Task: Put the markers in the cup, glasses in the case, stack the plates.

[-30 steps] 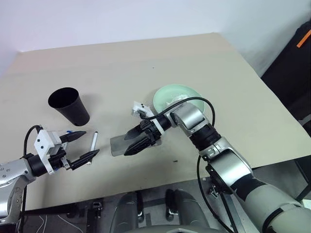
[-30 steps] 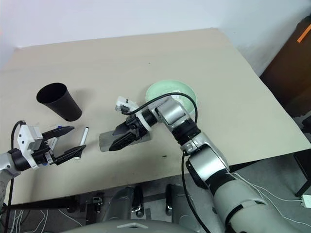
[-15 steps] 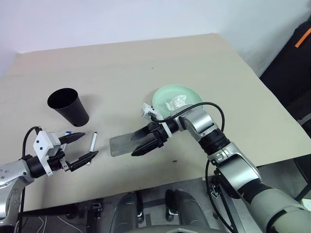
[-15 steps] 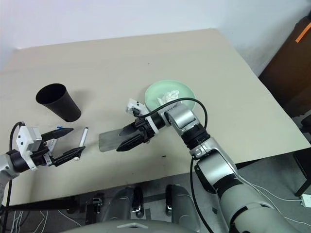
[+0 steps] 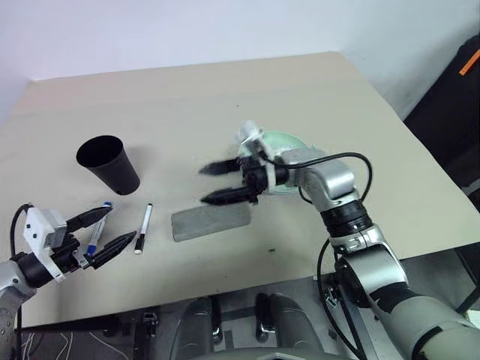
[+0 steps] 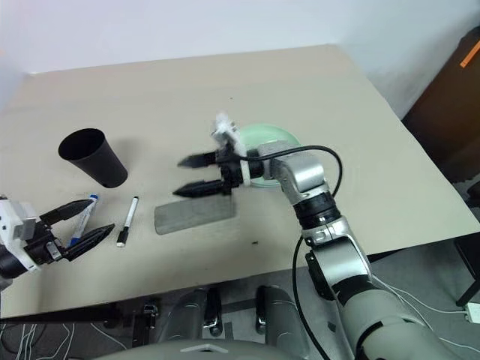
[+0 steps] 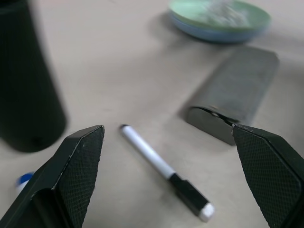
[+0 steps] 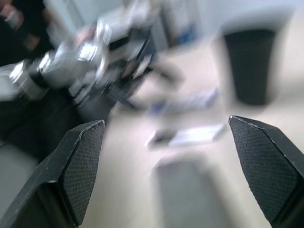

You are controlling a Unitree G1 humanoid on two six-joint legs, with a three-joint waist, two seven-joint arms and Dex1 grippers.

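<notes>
Two markers lie loose on the table near its left front corner: the black-capped marker (image 5: 142,228) and, just to its left, the blue-capped marker (image 5: 97,233), both with their long axes running roughly from the front edge toward the back, tilted a little. The cup (image 5: 108,164) stands upright behind them, close by and nearer the left edge. The left gripper (image 5: 106,231) hangs low at that corner with its fingers spread wide and empty, the blue-capped marker showing between them and the black-capped one just past the front finger's tip. The left arm is plainly the nearer one for either marker, and the grasp would likely need the fingers to close across the marker's length. The case (image 5: 211,222) lies closed, flat, right of the markers toward the front edge. Above and behind it the right gripper (image 5: 226,182) hovers off the table, fingers wide, holding nothing, pointing left. The stacked plates (image 5: 296,144), green on blue, sit behind that hand.
</notes>
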